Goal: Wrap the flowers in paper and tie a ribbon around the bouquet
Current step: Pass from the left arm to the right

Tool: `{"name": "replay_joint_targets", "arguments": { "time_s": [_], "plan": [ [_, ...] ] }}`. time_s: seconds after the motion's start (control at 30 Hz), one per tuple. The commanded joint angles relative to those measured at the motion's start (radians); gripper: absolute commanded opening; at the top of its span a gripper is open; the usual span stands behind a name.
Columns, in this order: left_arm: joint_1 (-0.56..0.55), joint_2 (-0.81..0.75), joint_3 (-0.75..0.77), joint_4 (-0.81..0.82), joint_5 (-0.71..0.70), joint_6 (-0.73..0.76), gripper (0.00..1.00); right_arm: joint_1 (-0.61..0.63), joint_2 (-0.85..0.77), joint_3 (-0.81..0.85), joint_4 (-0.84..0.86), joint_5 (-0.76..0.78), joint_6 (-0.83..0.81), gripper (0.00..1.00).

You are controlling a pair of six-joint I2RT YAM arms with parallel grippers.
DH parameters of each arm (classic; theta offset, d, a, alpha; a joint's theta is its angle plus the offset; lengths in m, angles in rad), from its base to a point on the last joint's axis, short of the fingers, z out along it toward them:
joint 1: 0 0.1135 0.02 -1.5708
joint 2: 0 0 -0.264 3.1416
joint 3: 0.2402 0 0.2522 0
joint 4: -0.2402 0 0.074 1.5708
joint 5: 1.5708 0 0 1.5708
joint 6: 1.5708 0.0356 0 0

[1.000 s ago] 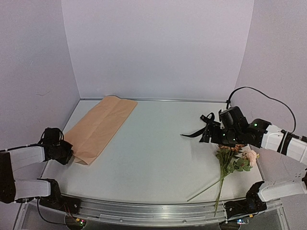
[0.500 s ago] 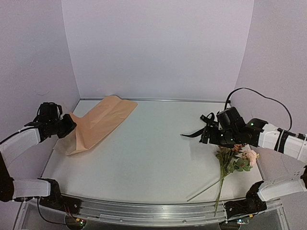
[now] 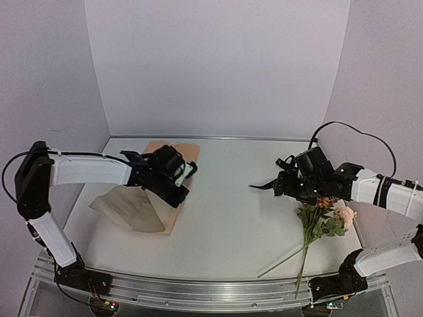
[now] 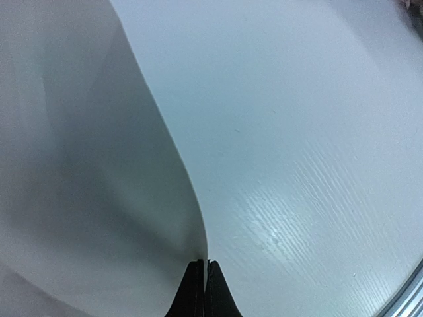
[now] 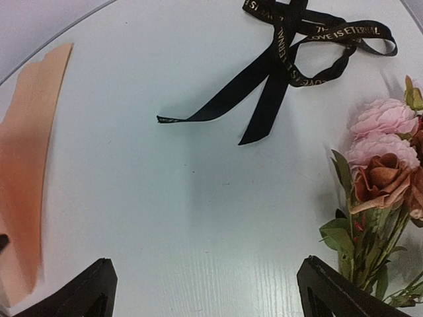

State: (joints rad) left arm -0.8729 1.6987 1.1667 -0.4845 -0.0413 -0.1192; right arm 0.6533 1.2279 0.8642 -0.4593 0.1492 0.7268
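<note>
While top view shows left claw shut on the paper, sheet folded w/ pale underside up at bench left, left wrist view adds the edge pinched btwn closed tips. Right claw hangs wide, empty. Only right wrist view reads gold lettering on ribbon, lying near flowers, bench right.

This is looking like a robotics lab test cell: plain white panels are boxing in a white table on three sides, and an aluminium rail is running along its near edge. Two robot arms, the left and the right, are sitting bolted at that edge, a black cable looping above the right one.
</note>
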Motion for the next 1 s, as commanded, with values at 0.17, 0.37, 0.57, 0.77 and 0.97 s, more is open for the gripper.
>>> {"name": "replay_joint_targets", "arguments": {
  "time_s": [0.17, 0.37, 0.57, 0.77, 0.97],
  "plan": [
    [-0.245, 0.159, 0.068, -0.015, -0.108, 0.118, 0.0, 0.002, 0.037, 0.015, 0.2, -0.176, 0.062, 0.98],
    [-0.299, 0.165, 0.024, 0.023, -0.139, 0.118, 0.0, 0.0, 0.203, 0.131, 0.324, -0.444, -0.038, 0.98],
    [-0.303, 0.108, -0.058, 0.079, -0.154, 0.105, 0.0, -0.006, 0.483, 0.37, 0.325, -0.692, -0.112, 0.91],
    [-0.303, 0.085, -0.086, 0.1, -0.167, 0.092, 0.0, -0.003, 0.678, 0.526, 0.313, -0.782, -0.114, 0.86],
    [-0.303, 0.061, -0.109, 0.123, -0.159, 0.082, 0.0, 0.047, 0.838, 0.638, 0.296, -0.89, -0.12, 0.85]
  ]
}}
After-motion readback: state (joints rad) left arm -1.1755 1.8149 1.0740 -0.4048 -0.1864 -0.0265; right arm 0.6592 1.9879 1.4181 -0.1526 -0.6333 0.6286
